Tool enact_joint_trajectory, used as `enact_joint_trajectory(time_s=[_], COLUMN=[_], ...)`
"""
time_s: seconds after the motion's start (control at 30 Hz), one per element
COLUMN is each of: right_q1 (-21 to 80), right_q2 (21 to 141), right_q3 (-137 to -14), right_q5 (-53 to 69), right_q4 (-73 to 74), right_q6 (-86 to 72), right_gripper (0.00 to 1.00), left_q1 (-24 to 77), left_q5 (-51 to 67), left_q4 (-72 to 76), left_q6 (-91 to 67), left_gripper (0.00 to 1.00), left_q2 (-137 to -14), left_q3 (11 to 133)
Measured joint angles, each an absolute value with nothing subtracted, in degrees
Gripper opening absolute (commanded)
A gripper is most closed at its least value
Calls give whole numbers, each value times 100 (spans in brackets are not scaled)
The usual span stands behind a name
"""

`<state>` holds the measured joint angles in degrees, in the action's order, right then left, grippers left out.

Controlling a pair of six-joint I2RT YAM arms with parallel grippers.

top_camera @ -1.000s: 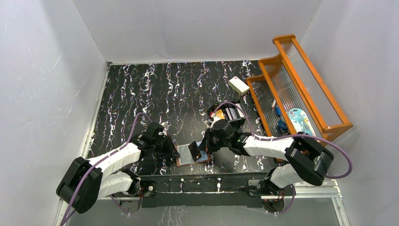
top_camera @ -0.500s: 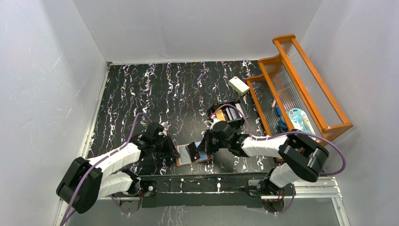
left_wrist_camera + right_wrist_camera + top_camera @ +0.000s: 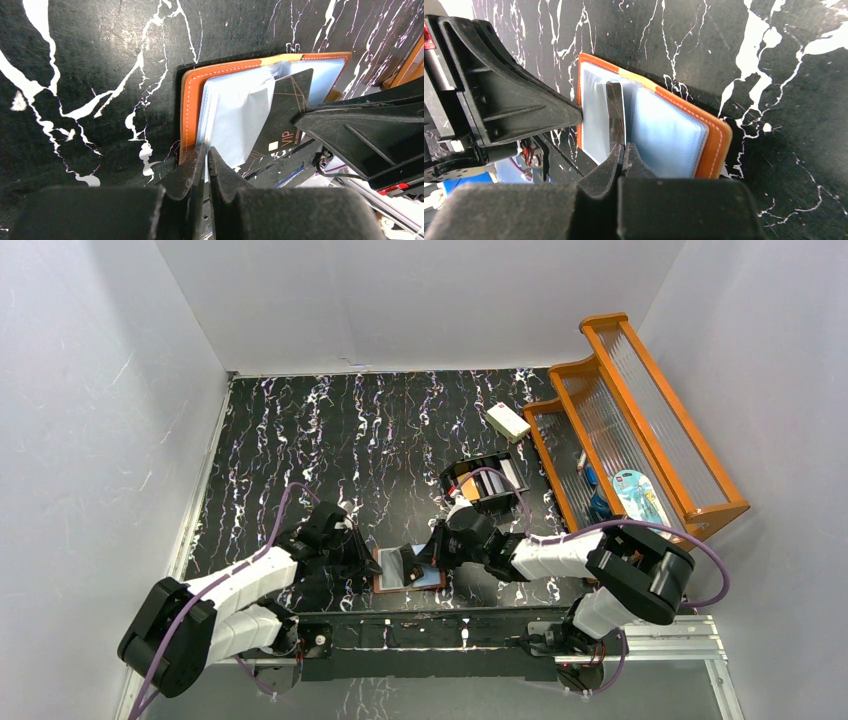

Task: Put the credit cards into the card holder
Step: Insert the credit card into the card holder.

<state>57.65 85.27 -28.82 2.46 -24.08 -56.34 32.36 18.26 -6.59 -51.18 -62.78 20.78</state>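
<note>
Compared with a second ago, the right pincer is found lower and further left, closer over the card holder. The dark card clamped between its closed fingers is brought from a raised tilt down against the pale blue sleeves — whether its edge is already inside a slot cannot be told. The black compartmented box, partly covered by the right arm before, is now shown almost whole. The left pincer is kept where it was, pinched shut on the edge of a pale sleeve at the side of the card holder. The card holder itself is unmoved — it is laid open on the black, white-veined table, near the front edge between the two arms. A white block is seen further back, just beside an orange wooden rack at the right. The table is enclosed by plain white walls on three sides.
</note>
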Motion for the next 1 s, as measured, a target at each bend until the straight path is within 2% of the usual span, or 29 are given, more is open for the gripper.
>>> enact_joint_trajectory(time_s=[0.73, 1.0], right_q1=[5968, 6173], right_q2=[8652, 8794], right_q3=[-2847, -3306], right_q5=[-172, -268], right_q4=[-2585, -1865], right_q6=[-5684, -5474], right_gripper=[1, 34], left_q1=[3236, 3236], left_q5=[1828, 1841], left_q4=[-589, -602], left_q6=[-5343, -5358], left_gripper=[7, 9], left_q2=[-6211, -6211], left_q3=[1959, 1959])
